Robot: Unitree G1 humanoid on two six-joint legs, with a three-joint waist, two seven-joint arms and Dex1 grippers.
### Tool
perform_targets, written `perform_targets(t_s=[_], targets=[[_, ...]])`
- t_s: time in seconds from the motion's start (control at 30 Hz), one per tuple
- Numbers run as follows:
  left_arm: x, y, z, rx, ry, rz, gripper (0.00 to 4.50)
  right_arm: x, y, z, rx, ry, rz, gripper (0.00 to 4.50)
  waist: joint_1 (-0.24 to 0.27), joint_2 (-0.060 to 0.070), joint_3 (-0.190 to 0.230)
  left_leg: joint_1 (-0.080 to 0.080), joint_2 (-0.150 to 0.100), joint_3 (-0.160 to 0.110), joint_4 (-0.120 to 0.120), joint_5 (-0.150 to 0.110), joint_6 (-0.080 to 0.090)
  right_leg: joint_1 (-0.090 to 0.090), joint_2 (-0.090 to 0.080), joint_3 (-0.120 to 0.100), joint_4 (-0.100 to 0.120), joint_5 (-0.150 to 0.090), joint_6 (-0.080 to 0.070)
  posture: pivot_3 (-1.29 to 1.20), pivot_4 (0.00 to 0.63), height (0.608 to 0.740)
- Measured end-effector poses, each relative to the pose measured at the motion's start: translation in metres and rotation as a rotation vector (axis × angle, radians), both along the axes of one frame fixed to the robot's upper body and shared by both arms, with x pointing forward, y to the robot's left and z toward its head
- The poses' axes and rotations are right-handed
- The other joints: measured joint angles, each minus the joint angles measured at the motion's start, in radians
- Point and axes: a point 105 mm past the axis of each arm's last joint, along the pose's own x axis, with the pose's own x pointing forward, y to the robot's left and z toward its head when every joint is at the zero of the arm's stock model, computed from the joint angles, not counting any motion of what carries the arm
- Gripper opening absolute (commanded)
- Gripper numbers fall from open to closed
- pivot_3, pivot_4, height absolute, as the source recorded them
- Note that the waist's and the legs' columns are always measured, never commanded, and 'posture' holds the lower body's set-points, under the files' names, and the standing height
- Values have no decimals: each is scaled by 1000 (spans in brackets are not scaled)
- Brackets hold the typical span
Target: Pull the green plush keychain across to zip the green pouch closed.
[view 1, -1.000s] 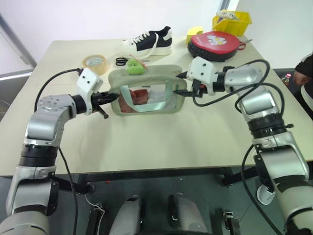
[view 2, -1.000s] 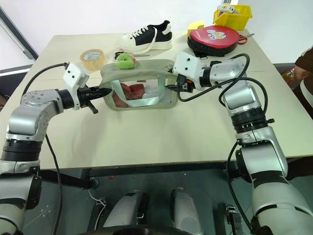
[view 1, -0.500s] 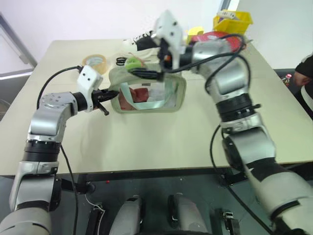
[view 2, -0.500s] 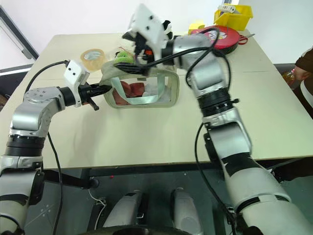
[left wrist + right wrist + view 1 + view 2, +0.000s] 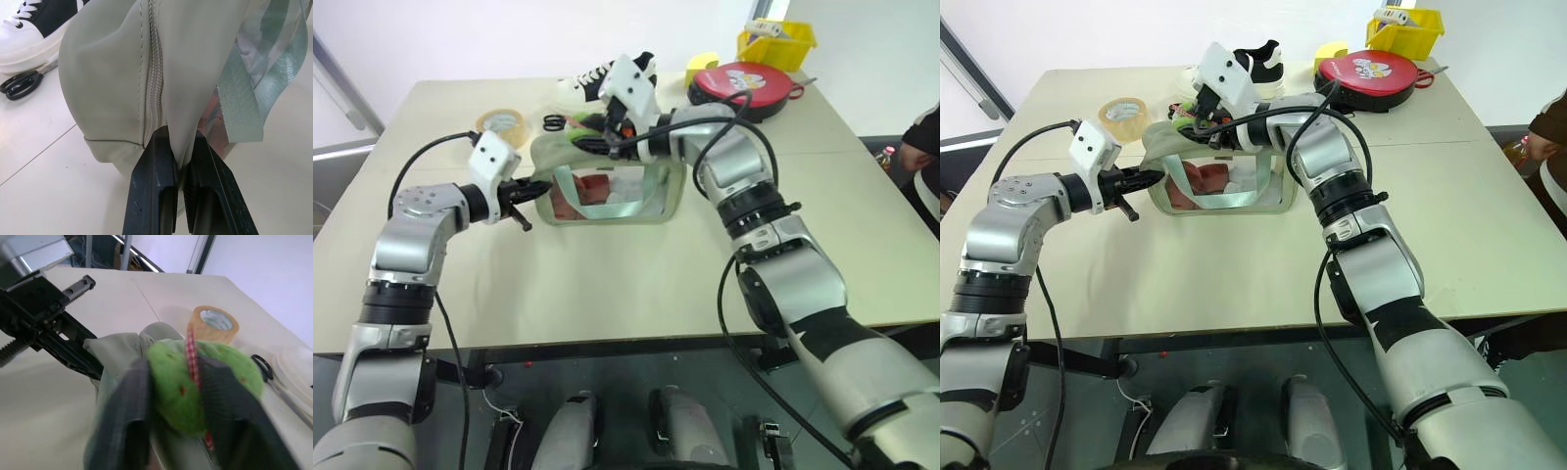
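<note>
Right wrist view: the right claw (image 5: 168,396) closes on the green plush keychain (image 5: 195,382) atop the green pouch (image 5: 607,186), mid-table (image 5: 607,284) toward the far edge.
The left claw (image 5: 181,166) pinches the pouch's end seam; soft, light fabric probably buckles unless braced there.

Matt cloth green pouch (image 5: 112,73), glossy clear window; fuzzy green plush keychain (image 5: 195,382), seemingly.
</note>
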Motion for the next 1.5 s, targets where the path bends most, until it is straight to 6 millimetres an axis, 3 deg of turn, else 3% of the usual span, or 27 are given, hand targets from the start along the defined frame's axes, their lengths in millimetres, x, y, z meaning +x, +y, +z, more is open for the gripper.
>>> perform_targets(t_s=[0.1, 0.2, 0.37, 0.5, 0.73, 0.87, 1.0, 1.07, 1.4, 1.5], targets=[[0, 0, 0, -1, -1, -1, 0, 2, -3, 2, 8, -6, -20, 55, 1, 0, 0, 0, 0, 0, 0, 0, 0, 0, 0, 0, 0, 0, 0, 0, 150, 740], [0, -3, -1, -7, -5, -6, 0, 6, -18, 11, 9, -36, -62, 55, 6, 0, 0, 0, 0, 0, 0, 0, 0, 0, 0, 0, 0, 0, 0, 0, 150, 740], [0, -5, 0, -8, -12, -17, 0, 6, -60, 42, 4, -142, -167, 55, 7, 0, 0, 0, 0, 0, 0, 0, 1, 0, 0, 0, -1, 0, 0, 0, 150, 740], [1, -8, -1, -14, -9, -30, 0, 4, -101, 47, -23, -170, -278, 55, 8, 0, 0, 0, 0, 0, 0, -1, 2, 1, 0, 0, -1, 0, 0, 0, 150, 740], [4, -12, -2, -23, -4, -50, 0, 12, -170, 28, -159, -232, -535, 55, 9, 0, 0, 0, 0, 0, 0, -2, 4, 1, 0, 0, -1, 0, 0, 0, 150, 740], [6, -14, -1, -15, 1, -62, 0, 15, -196, -29, -284, -189, -616, 55, 7, 0, 0, 0, 0, 1, 1, -2, 4, 2, 0, 0, -2, 0, 0, 0, 150, 740], [9, -12, -1, -11, 7, -54, 0, 15, -192, -95, -244, -33, -628, 55, 6, 0, 0, 1, 0, 1, 1, -2, 4, 2, 0, 0, -1, 0, 0, 0, 150, 740], [9, -12, -1, -10, 9, -56, 0, 15, -182, -117, -195, 35, -627, 55, 5, 0, 0, 1, 0, 1, 1, -1, 3, 2, 0, 0, 0, 0, 0, 0, 150, 740], [8, -13, -1, -4, 12, -64, 0, 19, -168, -128, -110, 83, -635, 55, 4, 0, 0, 1, 0, 0, 1, -1, 2, 2, 0, 0, 0, 0, 0, 0, 150, 740], [7, -13, -1, -2, 10, -63, 0, 17, -172, -124, -103, 111, -612, 1130, 5, 0, 0, 1, 0, 0, 1, -1, 2, 2, 0, 0, 0, 0, 0, 0, 150, 740]])
